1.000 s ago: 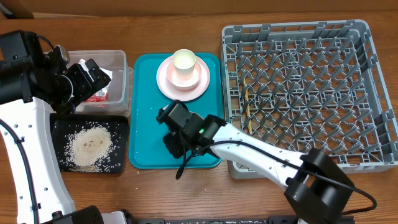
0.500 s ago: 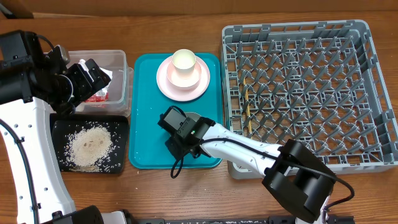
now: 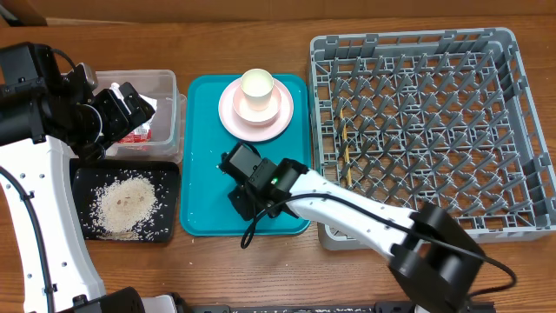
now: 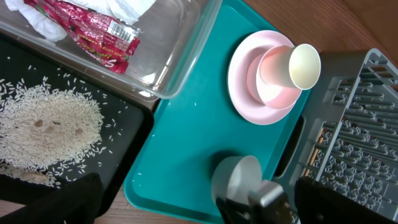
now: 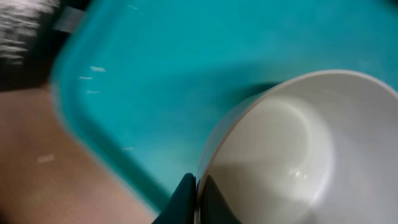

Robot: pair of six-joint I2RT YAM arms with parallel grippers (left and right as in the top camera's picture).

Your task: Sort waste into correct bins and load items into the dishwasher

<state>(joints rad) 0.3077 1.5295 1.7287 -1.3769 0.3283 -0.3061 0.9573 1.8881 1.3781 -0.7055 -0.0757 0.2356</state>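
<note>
My right gripper (image 3: 248,187) is shut on the rim of the white bowl (image 5: 292,143) over the front of the teal tray (image 3: 204,113). The bowl also shows in the left wrist view (image 4: 239,180). My left gripper (image 3: 117,117) is open and empty above the clear tub (image 3: 165,96), which holds the red wrapper (image 4: 99,28) and white napkin (image 4: 124,7). Rice (image 3: 126,204) lies in the black tray (image 3: 87,178). The cream cup (image 3: 257,85) stands in the pink bowl (image 4: 270,74) on the pink plate (image 3: 239,117). Chopsticks (image 3: 346,148) lie in the grey rack (image 3: 426,52).
The rack stands close against the teal tray's right side. The tub and black tray sit against its left side. A few rice grains (image 4: 193,104) lie on the teal tray. The right arm (image 3: 365,217) crosses the rack's front left corner.
The right gripper shifted slightly over the front of the teal tray and back, and has just closed on the bowl. The left arm has not moved.
</note>
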